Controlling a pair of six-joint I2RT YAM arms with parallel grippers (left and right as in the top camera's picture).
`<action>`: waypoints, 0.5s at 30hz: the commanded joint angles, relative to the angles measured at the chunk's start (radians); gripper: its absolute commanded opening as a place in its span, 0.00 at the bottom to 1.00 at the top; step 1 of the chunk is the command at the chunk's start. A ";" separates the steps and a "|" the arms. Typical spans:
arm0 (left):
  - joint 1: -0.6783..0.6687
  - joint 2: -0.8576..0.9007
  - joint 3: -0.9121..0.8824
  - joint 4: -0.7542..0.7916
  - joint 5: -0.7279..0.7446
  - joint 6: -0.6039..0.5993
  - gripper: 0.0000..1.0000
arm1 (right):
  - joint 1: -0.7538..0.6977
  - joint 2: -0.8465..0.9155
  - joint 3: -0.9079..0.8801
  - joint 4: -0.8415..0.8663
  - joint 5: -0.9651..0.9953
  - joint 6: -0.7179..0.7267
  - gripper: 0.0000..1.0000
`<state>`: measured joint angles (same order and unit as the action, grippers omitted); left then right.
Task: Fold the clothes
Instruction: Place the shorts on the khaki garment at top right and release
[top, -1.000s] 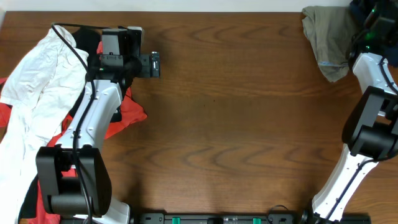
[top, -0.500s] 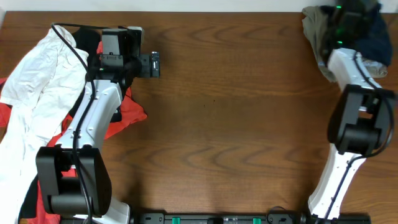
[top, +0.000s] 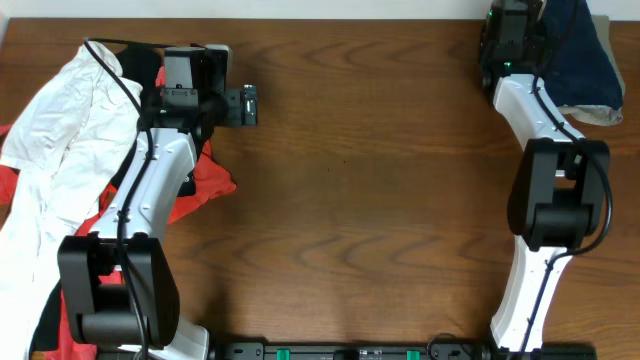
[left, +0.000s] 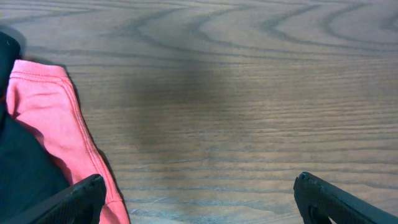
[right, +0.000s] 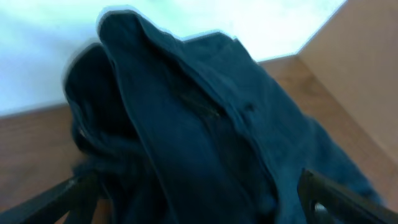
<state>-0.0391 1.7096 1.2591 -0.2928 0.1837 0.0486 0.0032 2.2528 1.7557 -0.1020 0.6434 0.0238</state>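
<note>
The clothes lie in two places. A white garment (top: 55, 150), a coral-red one (top: 205, 185) and a black one (top: 147, 68) are heaped at the table's left. A dark navy garment (top: 580, 55) is bunched at the back right corner. My left gripper (top: 242, 105) is open just right of the left heap. The left wrist view shows it (left: 202, 205) over bare wood, with the coral-red hem (left: 56, 124) by its left finger. My right gripper (right: 199, 208) is open, its fingers wide apart, with the navy cloth (right: 199, 137) lying between and beyond them.
A pale strip of cloth (top: 597, 113) shows at the navy pile's lower edge. The right arm (top: 545, 120) reaches along the right side to the back corner. Brown wooden tabletop (top: 380, 200) spans the middle. The back edge runs close behind both grippers.
The right arm has swung left at the back corner and its gripper has opened. The navy garment now lies where olive cloth showed. The left arm has not moved.
</note>
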 joint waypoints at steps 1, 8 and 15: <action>0.004 0.010 0.005 -0.006 -0.002 -0.005 0.98 | 0.022 -0.148 0.019 -0.056 -0.005 -0.021 0.99; 0.004 0.010 0.005 -0.006 -0.002 -0.005 0.98 | -0.070 -0.303 0.019 -0.148 -0.447 -0.018 0.99; 0.004 0.010 0.005 -0.006 -0.002 -0.005 0.98 | -0.232 -0.234 0.019 -0.043 -0.529 0.043 0.98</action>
<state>-0.0391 1.7096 1.2591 -0.2951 0.1837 0.0486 -0.1699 1.9446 1.7809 -0.1589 0.1898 0.0315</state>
